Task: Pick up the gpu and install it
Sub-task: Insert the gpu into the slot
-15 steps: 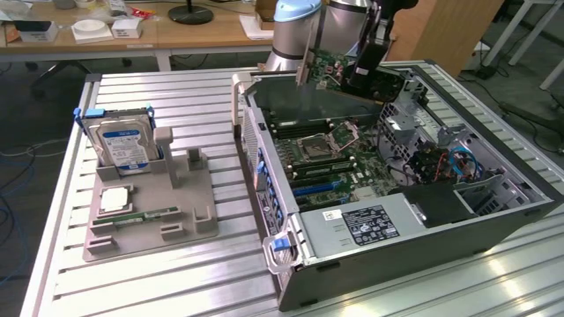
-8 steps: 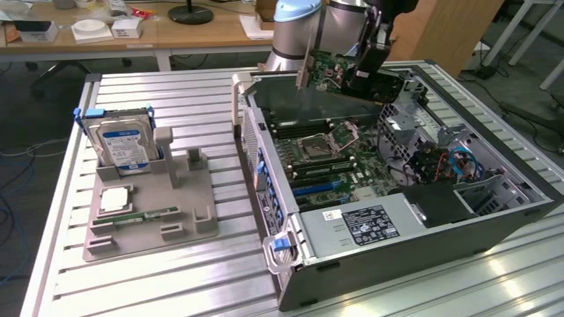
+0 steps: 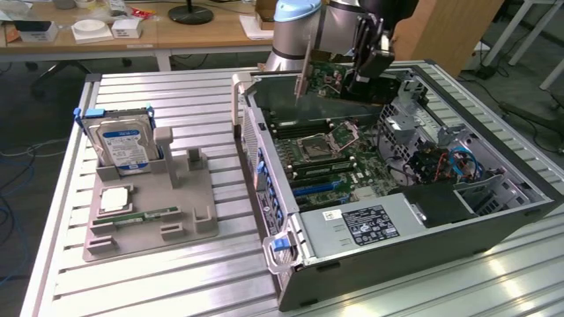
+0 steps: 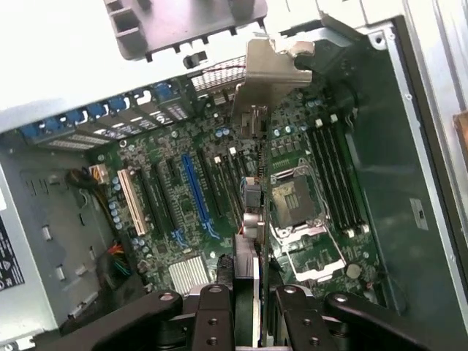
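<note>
The hand (image 3: 366,74) was closed on the gpu (image 3: 331,86), gripping the card by its upper edge and holding it upright in the air over the far end of the case (image 3: 291,264), the end nearest the arm's base. In the wrist view the hand (image 4: 252,311) had a finger on either face of the gpu (image 4: 252,219), which hung edge-on with its metal bracket (image 4: 274,66) toward the case's rear wall. The case lay open on its side along the worktop (image 3: 176,92) edge at the exterior view's right, with the motherboard (image 3: 326,142) facing up. The card's lower edge looked clear of the board, over the strip between the expansion slots and the empty CPU socket (image 4: 296,197); it was not seated, and the long blue slot (image 4: 196,190) stood empty beside it. Near the opposite edge of the worktop, the grey holder (image 3: 189,218) carried the hard drive (image 3: 123,148) and the memory stick (image 3: 145,214). By my reading the pickup was done and the card had been brought to the case; lining it up and pressing it home into a slot remained.
</note>
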Robot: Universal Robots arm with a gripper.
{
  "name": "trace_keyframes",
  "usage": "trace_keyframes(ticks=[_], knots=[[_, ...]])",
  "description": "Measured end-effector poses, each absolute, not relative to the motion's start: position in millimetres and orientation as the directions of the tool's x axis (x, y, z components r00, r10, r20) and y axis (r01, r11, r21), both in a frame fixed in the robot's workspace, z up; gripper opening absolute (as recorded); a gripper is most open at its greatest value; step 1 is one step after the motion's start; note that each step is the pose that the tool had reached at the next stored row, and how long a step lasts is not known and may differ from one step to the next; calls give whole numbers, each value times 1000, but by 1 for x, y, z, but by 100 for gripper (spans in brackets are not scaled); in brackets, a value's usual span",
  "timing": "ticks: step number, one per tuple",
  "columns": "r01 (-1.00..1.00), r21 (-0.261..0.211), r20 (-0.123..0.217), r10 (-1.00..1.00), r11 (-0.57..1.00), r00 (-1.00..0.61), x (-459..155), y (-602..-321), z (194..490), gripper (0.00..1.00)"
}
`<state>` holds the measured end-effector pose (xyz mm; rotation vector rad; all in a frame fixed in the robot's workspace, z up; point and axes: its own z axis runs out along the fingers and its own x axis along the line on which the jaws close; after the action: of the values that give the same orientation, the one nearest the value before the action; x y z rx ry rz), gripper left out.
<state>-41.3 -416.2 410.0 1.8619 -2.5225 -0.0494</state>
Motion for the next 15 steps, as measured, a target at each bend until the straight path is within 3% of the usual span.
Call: trace_keyframes(ticks=[15], knots=[[-990, 25, -30, -989, 142, -142, -39, -416, 398, 27]])
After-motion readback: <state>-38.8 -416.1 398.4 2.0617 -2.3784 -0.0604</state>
